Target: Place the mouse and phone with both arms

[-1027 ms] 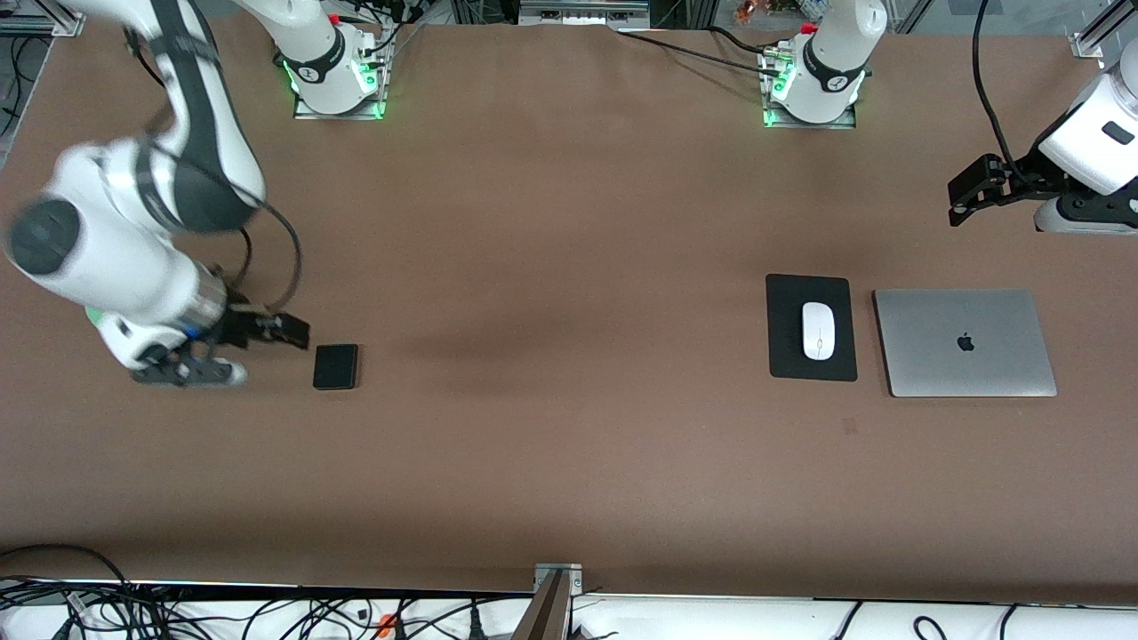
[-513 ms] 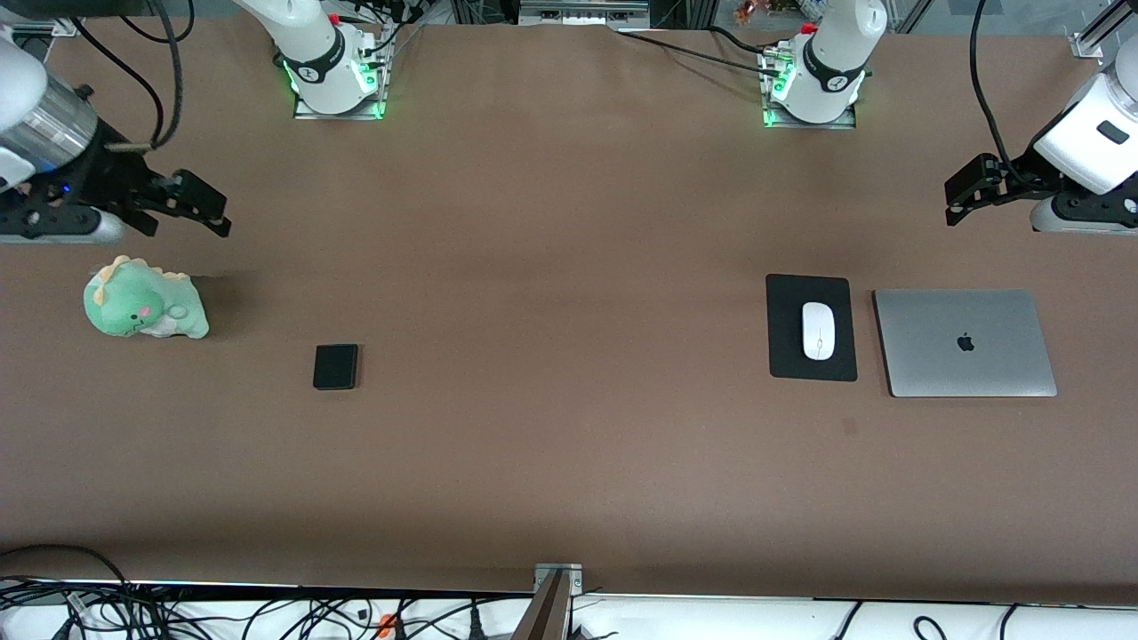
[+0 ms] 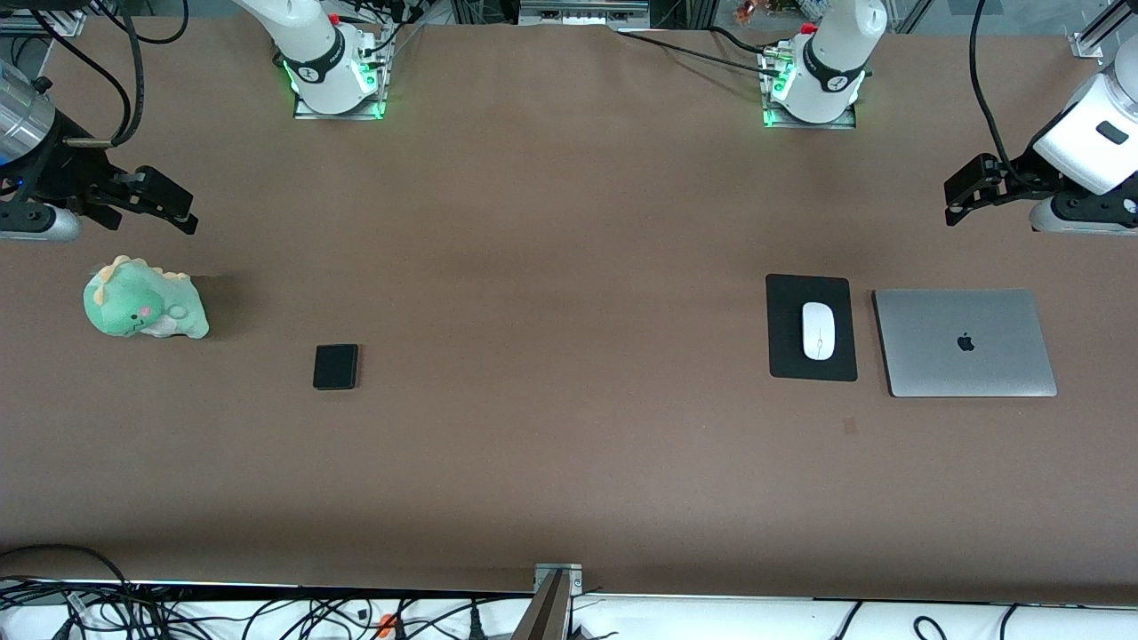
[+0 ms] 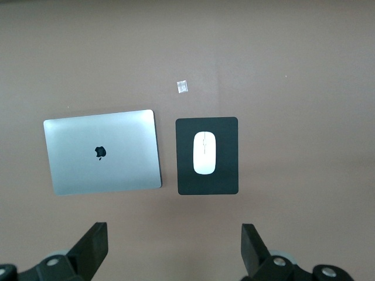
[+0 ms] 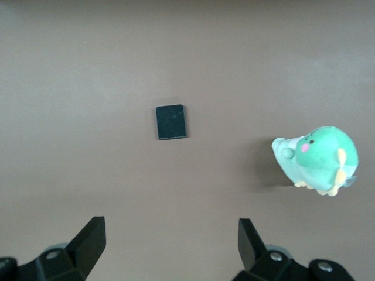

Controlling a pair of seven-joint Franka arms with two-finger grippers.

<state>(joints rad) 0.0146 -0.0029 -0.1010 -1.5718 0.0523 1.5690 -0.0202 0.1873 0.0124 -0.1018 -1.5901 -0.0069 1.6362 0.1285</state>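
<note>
The white oval mouse [image 3: 818, 331] lies on a black mat [image 3: 811, 293] beside a closed silver laptop, toward the left arm's end of the table; it also shows in the left wrist view [image 4: 204, 152]. The small black phone [image 3: 335, 366] lies flat on the brown table toward the right arm's end; it also shows in the right wrist view [image 5: 171, 122]. My left gripper [image 3: 965, 191] is open and empty, raised over the table's end by the laptop. My right gripper [image 3: 164, 203] is open and empty, raised over the table above a green plush toy.
A closed silver laptop [image 3: 965, 342] lies beside the mat. A green plush dinosaur [image 3: 142, 300] sits near the right arm's end of the table, beside the phone. A small white scrap [image 4: 182, 86] lies on the table near the mat. Cables run along the table's front edge.
My right arm has lifted away from beside the phone and swung up toward its table end, uncovering the plush toy. The phone, the mouse and the left arm have stayed put.
</note>
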